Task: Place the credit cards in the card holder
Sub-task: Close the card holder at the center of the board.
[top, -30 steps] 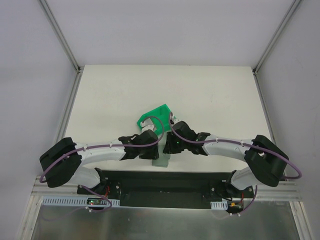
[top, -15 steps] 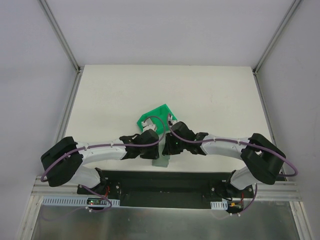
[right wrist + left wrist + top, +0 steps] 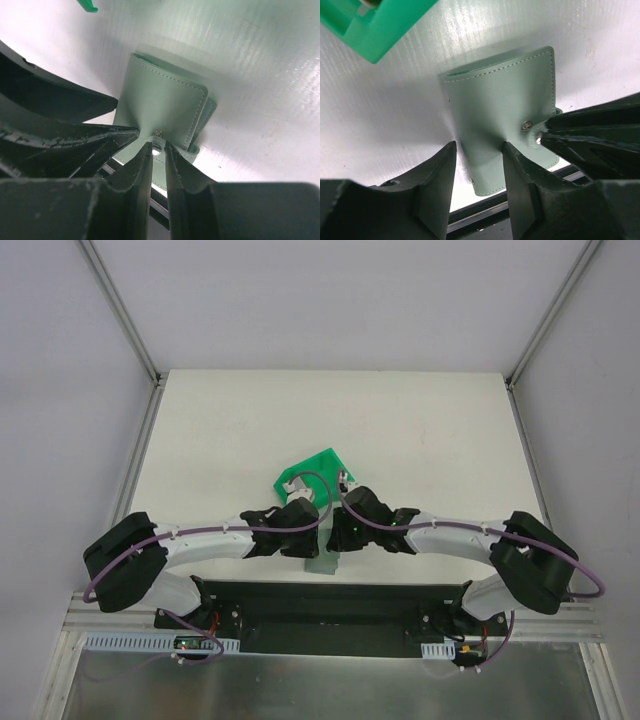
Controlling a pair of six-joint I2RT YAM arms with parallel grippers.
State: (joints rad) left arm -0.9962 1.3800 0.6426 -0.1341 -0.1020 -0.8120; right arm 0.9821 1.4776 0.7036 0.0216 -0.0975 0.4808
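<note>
two robot arms meet over a pale grey-green card holder [image 3: 505,105] at the near edge of a white table [image 3: 400,430], midway between their bases. the holder lies folded, stitched outer face up, with its near end just short of the table's edge by the dark base rail. in the right wrist view its two leaves stand slightly apart at one corner.

the right gripper [image 3: 157,146] has its fingers drawn almost together, pinching the holder's small clasp tab [image 3: 159,149] beside the metal snap stud [image 3: 524,126].

the left gripper [image 3: 480,146] stands partly spread, one finger on each side of the holder's left long edge. one finger overlaps the leather, while the other sits just beside its edge. it cannot be told from these views whether the fingers are pressing on the holder.

a bright green bin [image 3: 375,25] sits just beyond the holder, farther onto the table and slightly toward the left arm. seen from above, both wrists hide most of the holder, leaving only a sliver at the table's edge.
</note>
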